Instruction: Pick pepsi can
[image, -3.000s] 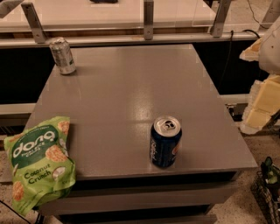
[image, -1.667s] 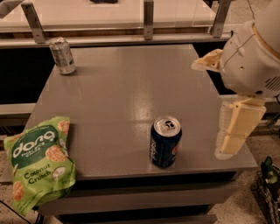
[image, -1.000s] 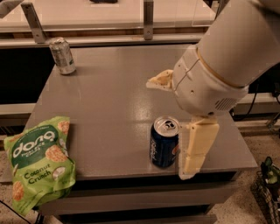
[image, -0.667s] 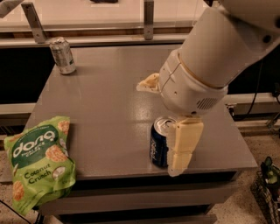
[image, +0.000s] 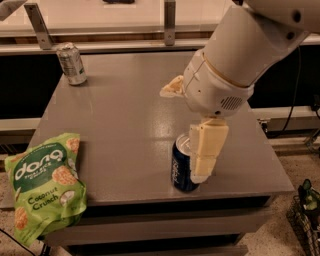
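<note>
Near the table's (image: 115, 130) front, the tool (image: 183, 135) — spread wide — brackets the pepsi can (image: 179, 172).

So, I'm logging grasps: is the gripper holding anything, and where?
Nothing yet. The gripper is open over the pepsi can, one of its fingers beside the can's right side.

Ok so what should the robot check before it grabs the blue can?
1. Pepsi can upright: ok.
2. Gripper open: ok, spread wide right at the can.
3. Can between both sides of the gripper: cannot tell; one finger covers its right side.
4. Can well back from the table edge: not ok, it stands near the front.
5. Neighbours out of the way: ok, silver can and snack bag sit apart.
</note>
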